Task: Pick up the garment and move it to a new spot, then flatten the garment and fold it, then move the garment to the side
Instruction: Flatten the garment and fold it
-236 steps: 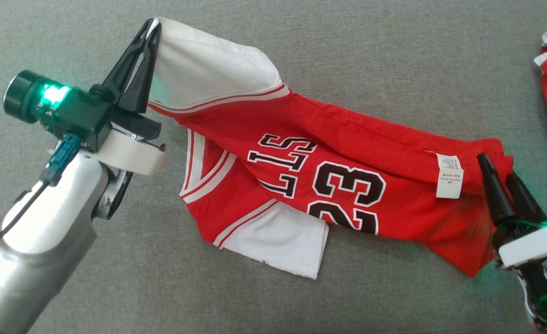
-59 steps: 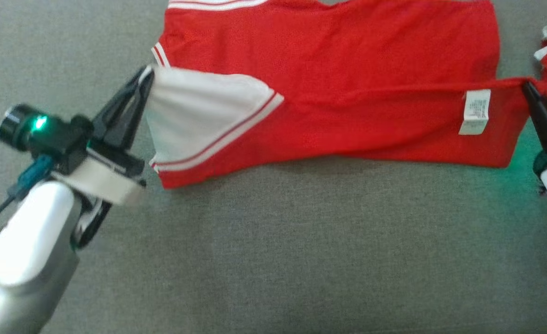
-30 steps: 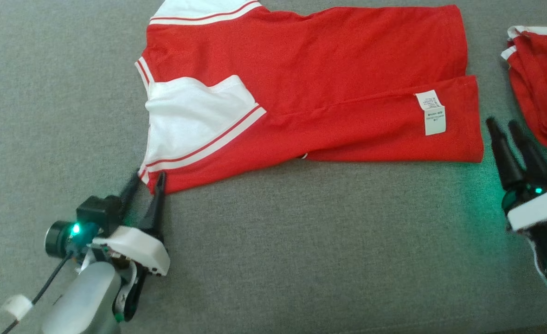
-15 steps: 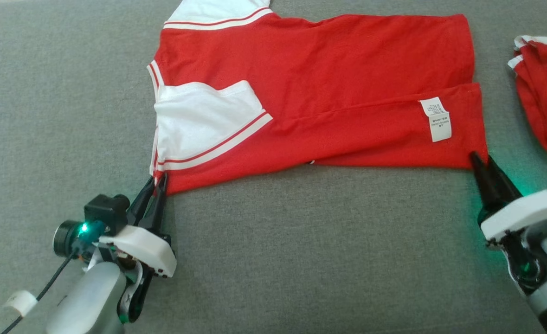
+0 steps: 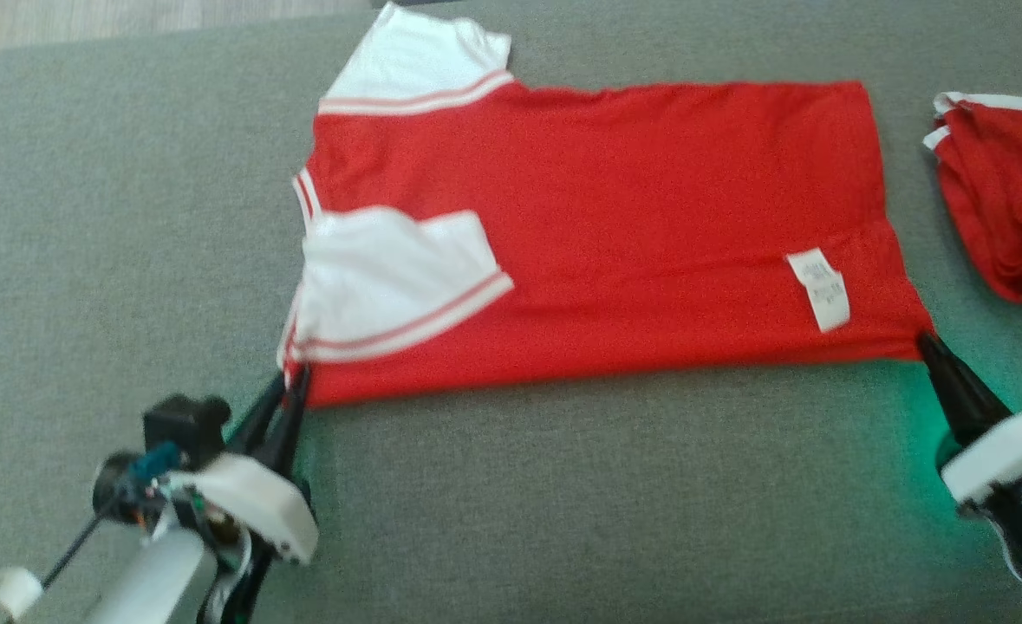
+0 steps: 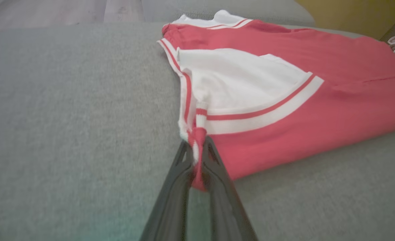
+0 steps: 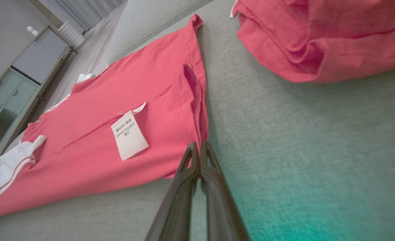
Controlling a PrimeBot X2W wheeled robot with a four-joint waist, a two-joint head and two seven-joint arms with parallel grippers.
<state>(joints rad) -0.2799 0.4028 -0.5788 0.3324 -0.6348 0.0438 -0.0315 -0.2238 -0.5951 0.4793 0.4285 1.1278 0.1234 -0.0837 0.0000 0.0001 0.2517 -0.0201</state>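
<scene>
The garment is a red jersey with white sleeves, lying mostly flat on the grey surface, its near edge folded over so a white care label faces up. My left gripper is shut on the garment's near left corner, where cloth bunches between the fingers. At the near right hem corner my right gripper is shut on the garment; its fingers meet on the hem.
A second red garment lies crumpled at the right, close to my right gripper, also in the right wrist view. The grey cushioned surface spreads wide in front. Wooden floor shows past the far left edge.
Both grippers stood open beside the garment's near corners a second ago; both have closed on them. The folded near flap has been drawn toward me, and the head view has shifted.
</scene>
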